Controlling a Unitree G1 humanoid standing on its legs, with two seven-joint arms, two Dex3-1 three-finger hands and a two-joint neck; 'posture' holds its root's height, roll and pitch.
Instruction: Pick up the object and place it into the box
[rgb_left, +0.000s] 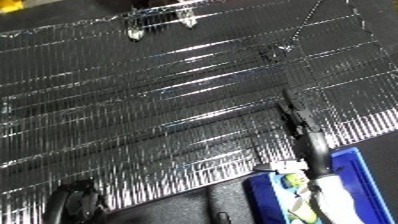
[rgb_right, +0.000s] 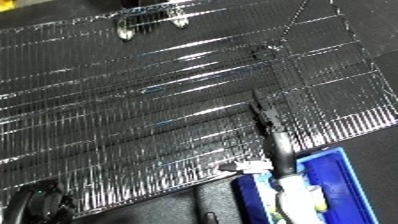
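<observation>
Shiny ribbed mat (rgb_left: 160, 100) covers the tabletop; blue bin (rgb_right: 333, 172) sits off its near right corner.
Right hand (rgb_left: 298, 117) reaches over the mat's near right edge, fingers straight and close together. The object shows nowhere clearly; bin contents unclear.

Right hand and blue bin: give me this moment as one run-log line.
right hand: fingers straight over foil-covered table, holding nothing | blue bin: lower right, contents unclear | left hand: lower left, state unclear

Shiny ribbed foil sheet (rgb_left: 160, 100) over the table; two metal clips (rgb_left: 135, 34) at its far edge
</observation>
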